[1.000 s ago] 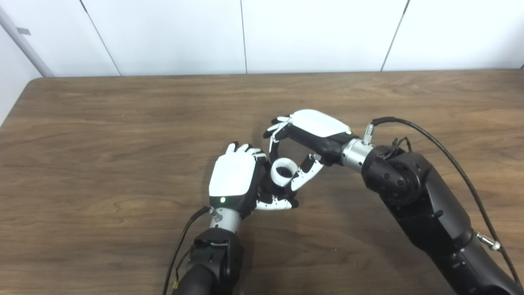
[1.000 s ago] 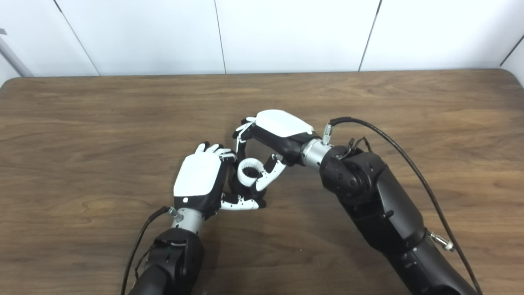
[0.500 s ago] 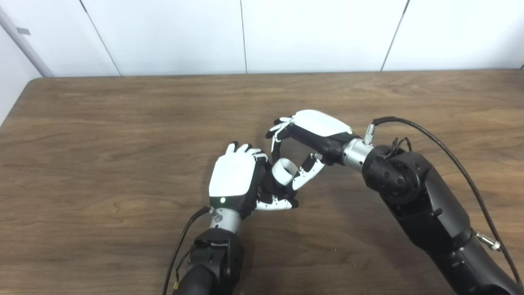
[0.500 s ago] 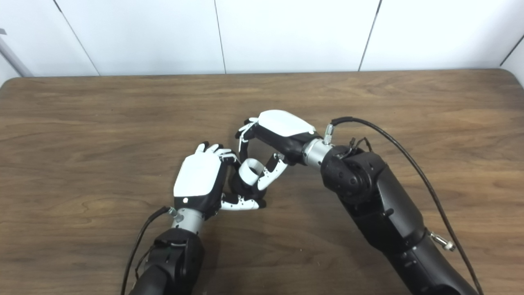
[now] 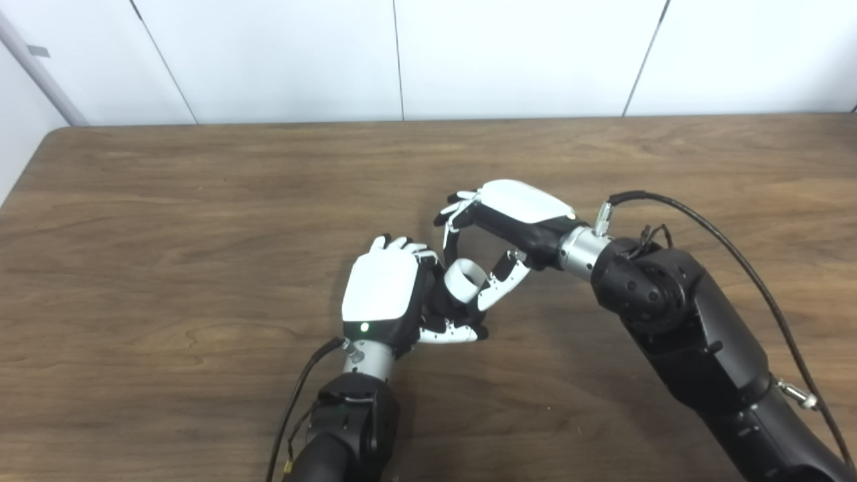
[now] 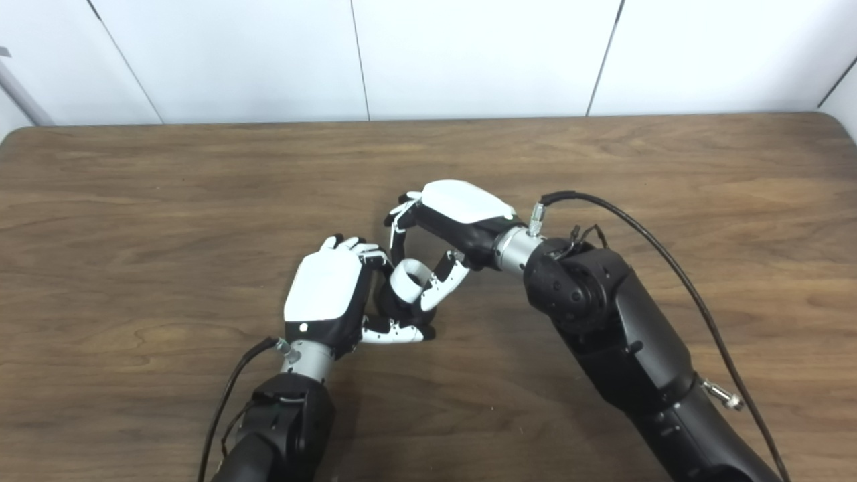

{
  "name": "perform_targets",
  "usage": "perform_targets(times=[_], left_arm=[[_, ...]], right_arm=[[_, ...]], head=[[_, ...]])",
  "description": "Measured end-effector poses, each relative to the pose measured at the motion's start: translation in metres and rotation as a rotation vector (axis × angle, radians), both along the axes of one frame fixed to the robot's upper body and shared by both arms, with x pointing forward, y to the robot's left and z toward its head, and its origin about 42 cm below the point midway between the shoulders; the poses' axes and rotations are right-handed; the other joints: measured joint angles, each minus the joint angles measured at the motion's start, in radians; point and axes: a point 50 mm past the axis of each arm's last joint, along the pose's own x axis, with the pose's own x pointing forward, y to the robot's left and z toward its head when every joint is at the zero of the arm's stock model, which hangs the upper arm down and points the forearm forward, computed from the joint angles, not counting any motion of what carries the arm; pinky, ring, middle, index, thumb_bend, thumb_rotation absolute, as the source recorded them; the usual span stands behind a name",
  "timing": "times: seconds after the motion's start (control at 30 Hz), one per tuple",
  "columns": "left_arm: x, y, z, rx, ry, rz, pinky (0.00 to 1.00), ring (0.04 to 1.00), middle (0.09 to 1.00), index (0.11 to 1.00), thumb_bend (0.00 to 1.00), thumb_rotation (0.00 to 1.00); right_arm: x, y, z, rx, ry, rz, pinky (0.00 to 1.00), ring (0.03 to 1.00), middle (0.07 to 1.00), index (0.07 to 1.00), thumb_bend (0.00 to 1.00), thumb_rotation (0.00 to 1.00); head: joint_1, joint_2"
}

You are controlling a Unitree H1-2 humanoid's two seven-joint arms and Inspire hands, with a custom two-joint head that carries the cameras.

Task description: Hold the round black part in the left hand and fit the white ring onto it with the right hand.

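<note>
White ring [image 5: 464, 280] pinched in right robot hand [image 5: 499, 231], against left robot hand [image 5: 395, 294].

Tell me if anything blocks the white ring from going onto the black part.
Nothing separate shows between them. The white ring, pinched in the right hand, sits tilted right against the round black part in the left hand. The left hand's own fingers crowd the part, hiding most of it.

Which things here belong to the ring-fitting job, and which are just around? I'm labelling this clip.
Part of the job:
- white ring, pinched by the right hand
- round black part, mostly hidden inside the left hand

Just there:
- wooden table
- white wall panels
- black cable on the right arm
</note>
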Motion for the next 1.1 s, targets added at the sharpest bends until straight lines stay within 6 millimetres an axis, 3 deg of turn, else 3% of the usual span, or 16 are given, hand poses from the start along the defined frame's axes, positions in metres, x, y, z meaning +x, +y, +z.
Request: perform_targets(times=[1.1], left_arm=[[-0.0001,-0.0009,0.0005,0.012,-0.003,-0.004,0.95,0.881,0.796,0.482,0.52,0.06]], right_arm=[[-0.0052,0.0054,0.0034,0.012,-0.005,0.015,0.99,0.954,0.842,0.484,0.52,0.14]], head=[[0.005,0.018]])
